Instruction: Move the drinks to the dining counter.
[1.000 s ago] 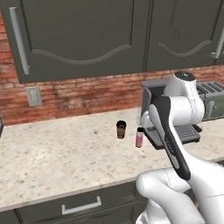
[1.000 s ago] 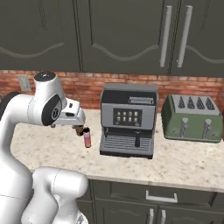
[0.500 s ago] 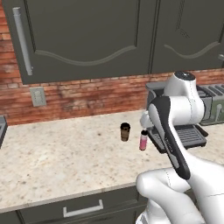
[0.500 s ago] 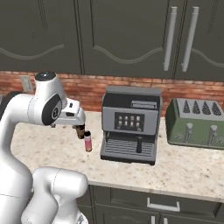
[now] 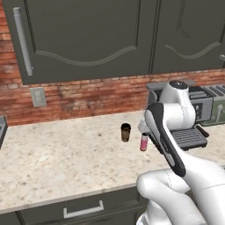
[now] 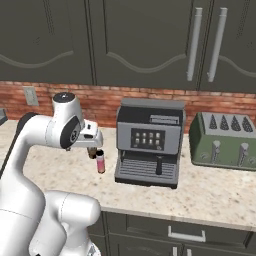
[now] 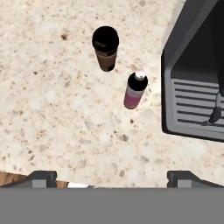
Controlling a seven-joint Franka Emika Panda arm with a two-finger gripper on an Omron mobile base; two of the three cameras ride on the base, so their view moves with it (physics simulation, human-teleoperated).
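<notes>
Two of the drinks stand on the beige speckled kitchen counter (image 5: 57, 162): a short dark brown cup (image 5: 125, 132) and, just right of it, a small pink dark-capped bottle (image 5: 143, 142). The hand view looks straight down on the cup (image 7: 105, 48) and the pink bottle (image 7: 135, 89), both upright and a little apart. My gripper (image 7: 112, 179) hangs above them, open, nothing between its fingertips (image 7: 41, 177). From the right base view my hand partly covers the cup (image 6: 92, 152), with the pink bottle (image 6: 100, 161) below it. The dining counter is out of view.
A grey coffee machine (image 6: 149, 142) stands close to the right of the bottle, its drip tray (image 7: 194, 105) near my hand. A green toaster (image 6: 227, 140) sits further right. Behind are a brick wall with an outlet (image 5: 38, 96) and dark upper cabinets.
The whole picture slid slightly as the base moved a second ago, then settled. The arm's pose over the cup and bottle has shifted slightly and the jaws stay open.
</notes>
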